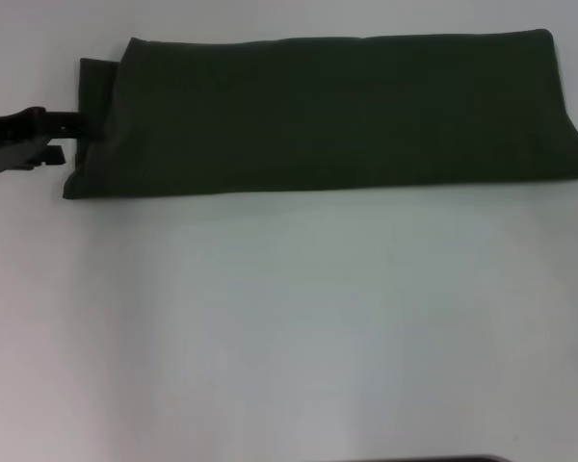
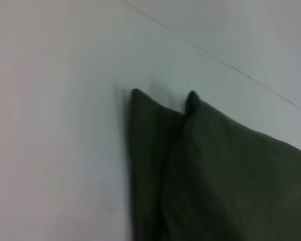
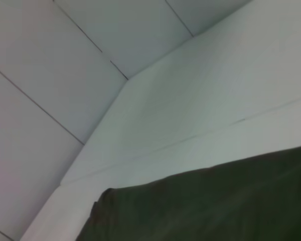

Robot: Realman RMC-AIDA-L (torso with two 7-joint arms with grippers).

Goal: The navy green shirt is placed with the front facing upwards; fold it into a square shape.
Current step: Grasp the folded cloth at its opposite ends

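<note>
Left pincer at shirt's left end, grip unclear; shirt folded into long strip on desk, crosswise folds remain.

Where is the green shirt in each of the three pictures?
Head view: the navy green shirt lies as a long folded band across the top.
Left wrist view: two folded corners at lower right.
Right wrist view: along the bottom.
Shared landmark: the white table.
</note>
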